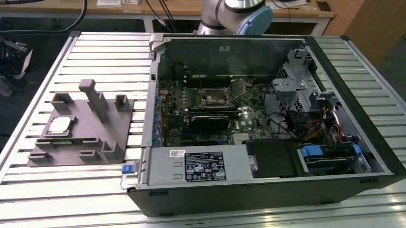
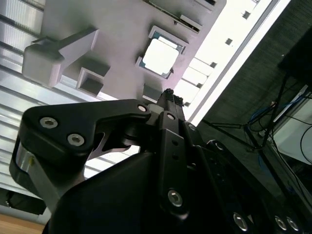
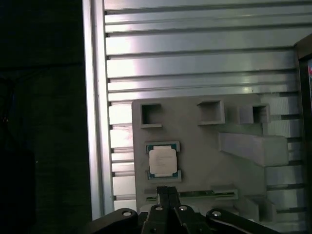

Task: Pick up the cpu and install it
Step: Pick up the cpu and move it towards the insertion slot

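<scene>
CPU [image 3: 162,161], silvery top, lying in grey fixture [image 3: 204,141] on slatted table [image 3: 195,63]. Fingers [image 3: 163,200] of gripper [image 3: 167,190] clenched together, empty, near CPU, not touching.

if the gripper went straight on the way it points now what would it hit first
Probably the cpu on the grey fixture: in both wrist views the gripper points toward it with nothing between. Depth is unclear, so it could meet the fixture beside it.

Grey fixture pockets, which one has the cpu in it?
The one closest to the gripper: the silvery cpu lies flat in it, while the square pockets in the row beyond it stand empty.
</scene>
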